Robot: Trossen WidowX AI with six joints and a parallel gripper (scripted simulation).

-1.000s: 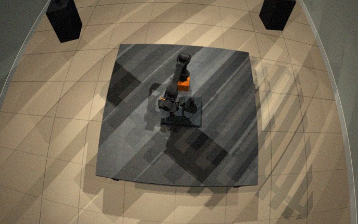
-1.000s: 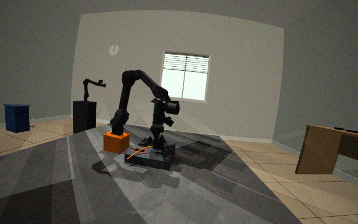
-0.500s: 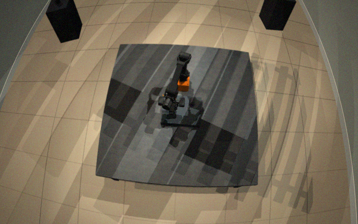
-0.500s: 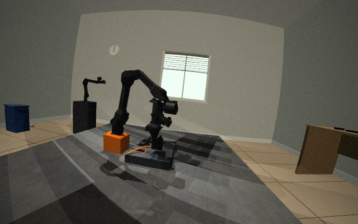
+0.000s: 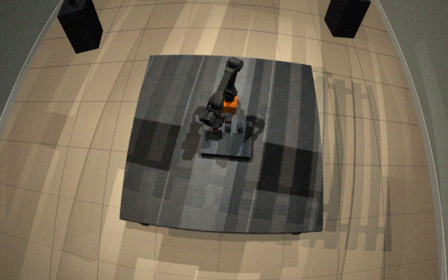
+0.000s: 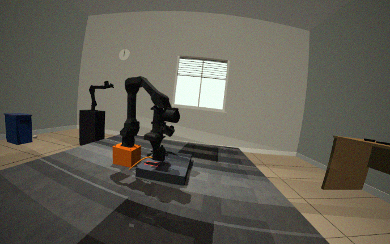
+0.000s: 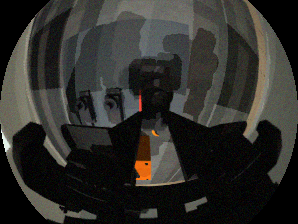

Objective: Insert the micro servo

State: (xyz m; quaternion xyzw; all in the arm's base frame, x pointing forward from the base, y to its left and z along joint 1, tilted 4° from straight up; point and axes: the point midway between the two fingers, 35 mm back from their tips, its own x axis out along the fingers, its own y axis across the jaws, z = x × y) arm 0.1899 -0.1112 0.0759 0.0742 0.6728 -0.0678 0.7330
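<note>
Gripping the micro servo (image 6: 159, 157) firmly, the gripper (image 6: 159, 159) hangs low over the deck (image 6: 172, 171), just behind the red-marked pocket (image 6: 151, 164); its orange cable (image 6: 140, 161) trails leftward.
</note>
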